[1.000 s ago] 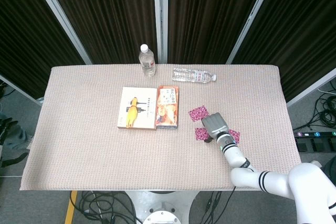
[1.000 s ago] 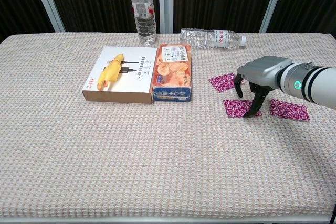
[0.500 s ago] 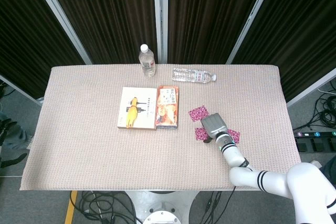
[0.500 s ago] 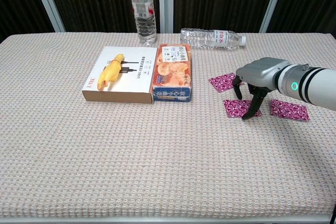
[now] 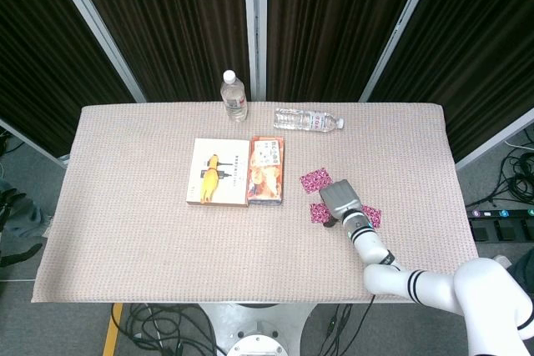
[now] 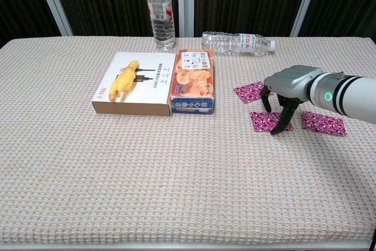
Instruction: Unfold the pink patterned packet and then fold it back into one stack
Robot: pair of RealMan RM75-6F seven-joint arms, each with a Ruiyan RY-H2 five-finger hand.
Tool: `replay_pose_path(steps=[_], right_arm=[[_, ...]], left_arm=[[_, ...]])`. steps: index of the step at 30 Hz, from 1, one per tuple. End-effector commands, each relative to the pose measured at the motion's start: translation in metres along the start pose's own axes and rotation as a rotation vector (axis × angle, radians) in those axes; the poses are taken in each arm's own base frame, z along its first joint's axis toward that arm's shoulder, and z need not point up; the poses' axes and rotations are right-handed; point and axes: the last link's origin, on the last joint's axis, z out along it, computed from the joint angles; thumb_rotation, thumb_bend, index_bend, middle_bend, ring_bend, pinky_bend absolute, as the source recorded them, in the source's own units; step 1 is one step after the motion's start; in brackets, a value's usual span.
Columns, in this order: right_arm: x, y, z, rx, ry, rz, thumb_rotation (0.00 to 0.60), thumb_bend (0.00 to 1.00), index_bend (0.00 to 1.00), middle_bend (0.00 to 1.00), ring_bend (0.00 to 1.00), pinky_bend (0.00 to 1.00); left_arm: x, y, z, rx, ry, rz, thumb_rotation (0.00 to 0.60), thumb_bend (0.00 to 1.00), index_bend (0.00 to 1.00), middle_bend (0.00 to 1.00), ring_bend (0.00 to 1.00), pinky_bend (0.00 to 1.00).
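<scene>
Pink patterned packet pieces lay apart on the table (image 6: 88, 163): one (image 6: 249, 92) behind the right hand (image 6: 289, 89), one (image 6: 267, 121) beneath its downward-spread fingers (image 6: 281, 124), which held nothing, and one (image 6: 323, 123) just right of it. Left hand partly in sight, off the table's left edge.

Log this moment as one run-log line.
stage: packets spread, not stacked | right hand: over middle pink packet, fingertips down on it | other pink packets: flat, apart | left hand: partly in view, off the table's left edge
</scene>
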Motion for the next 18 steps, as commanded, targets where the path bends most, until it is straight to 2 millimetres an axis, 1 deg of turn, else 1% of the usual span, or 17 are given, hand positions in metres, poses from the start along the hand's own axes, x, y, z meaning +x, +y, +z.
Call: replay_pose_path(steps=[1,7,18], right_arm=[[-0.0002,-0.0002,0.0,0.0,-0.001,0.0,0.429,0.0,0.45,0.94,0.98,0.93],[-0.0001,-0.0003,0.0002,-0.001,0.001,0.002,0.431,0.0,0.46,0.94,0.98,0.93],[0.0068,0.0065,-0.0028,-0.006,0.018,0.005,0.428,0.0,0.46,0.95,0.98,0.93]], left_arm=[[-0.0001,-0.0001,-0.0003,0.0,-0.001,0.001,0.6,0.0,0.21,0.22,0.09,0.27],[-0.0008,-0.0014,-0.001,0.006,-0.005,0.002,0.6,0.0,0.21,0.22,0.09,0.27],[-0.0012,-0.0013,-0.0002,0.004,-0.007,0.001,0.6,0.0,0.21,0.22,0.09,0.27]])
